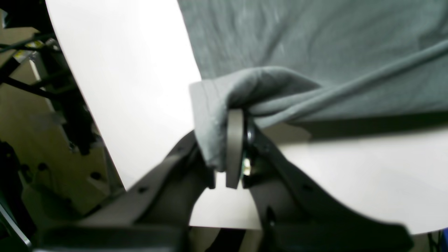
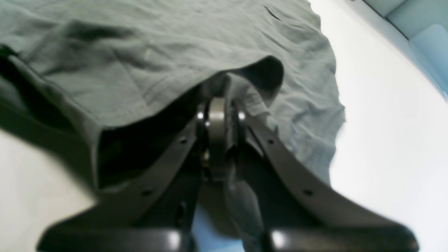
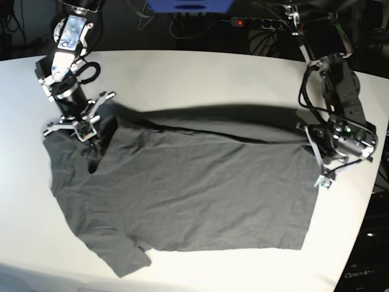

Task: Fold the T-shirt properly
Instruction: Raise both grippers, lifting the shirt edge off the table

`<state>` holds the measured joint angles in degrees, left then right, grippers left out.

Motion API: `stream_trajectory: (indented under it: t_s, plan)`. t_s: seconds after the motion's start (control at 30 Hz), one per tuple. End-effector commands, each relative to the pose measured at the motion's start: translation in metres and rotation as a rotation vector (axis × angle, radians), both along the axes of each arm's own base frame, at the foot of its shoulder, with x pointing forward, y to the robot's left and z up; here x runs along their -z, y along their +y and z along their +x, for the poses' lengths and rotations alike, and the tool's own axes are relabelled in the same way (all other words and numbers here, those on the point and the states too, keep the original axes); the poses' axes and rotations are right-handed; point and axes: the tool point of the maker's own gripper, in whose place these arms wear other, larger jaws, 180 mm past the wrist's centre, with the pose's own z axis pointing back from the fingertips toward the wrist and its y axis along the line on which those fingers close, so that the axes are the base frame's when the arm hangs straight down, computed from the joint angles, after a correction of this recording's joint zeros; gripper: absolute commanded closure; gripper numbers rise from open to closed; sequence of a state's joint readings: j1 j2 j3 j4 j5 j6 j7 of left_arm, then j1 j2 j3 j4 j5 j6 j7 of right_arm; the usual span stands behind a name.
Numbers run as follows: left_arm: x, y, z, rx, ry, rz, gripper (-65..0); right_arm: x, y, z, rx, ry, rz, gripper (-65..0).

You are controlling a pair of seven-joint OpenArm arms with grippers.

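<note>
Bench [image 3: 200, 73] surface lies bare around the T-shirt [image 3: 188, 194], which spreads across its middle. Left end effector [image 1: 231, 115], at three o'clock, is clamped on the hem corner; right end effector [image 2: 218, 105], at ten o'clock, pinches the shoulder edge, both lifting fabric.

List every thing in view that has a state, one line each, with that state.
T-shirt: spread on the table, far edge lifted and folding toward the near side, wrinkled.
Left gripper: shut on the T-shirt's hem corner, held off the table.
Right gripper: shut on the T-shirt's fabric, near a sleeve.
Table: white, carrying the T-shirt.
</note>
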<state>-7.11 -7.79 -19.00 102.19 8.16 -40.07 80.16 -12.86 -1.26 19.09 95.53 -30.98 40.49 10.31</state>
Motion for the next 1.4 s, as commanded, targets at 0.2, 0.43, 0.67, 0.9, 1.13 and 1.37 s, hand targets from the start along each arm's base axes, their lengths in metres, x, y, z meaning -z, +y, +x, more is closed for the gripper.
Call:
stream_trajectory:
  t_s: [0.2,0.43,0.67,0.9,1.13,1.37]
  plan:
    - [0.0,0.009,0.015,-0.018,0.007,-0.002,-3.5,-0.026,0.001,0.022,-0.023,-0.092,-0.001,-0.7]
    - [-0.006,0.02,0.017,-0.059,-0.013,-0.009,-3.6,-0.029,-0.016,0.042,-0.021,-0.102,-0.037,-0.7]
    - [-0.021,0.024,0.031,-0.073,-0.058,-0.014,-3.6,-0.018,-0.027,0.056,-0.015,-0.071,-0.05,-0.7]
    - [-0.008,0.019,0.04,-0.074,-0.014,-0.054,-3.6,-0.025,-0.029,0.067,-0.015,-0.093,-0.052,-0.7]
    - [0.0,0.016,0.045,-0.075,0.013,-0.079,-3.6,-0.039,-0.041,0.085,-0.015,-0.123,-0.074,-0.7]
    - [-0.004,0.015,0.053,-0.074,0.002,-0.091,-3.6,-0.035,-0.046,0.094,-0.013,-0.113,-0.065,-0.7]
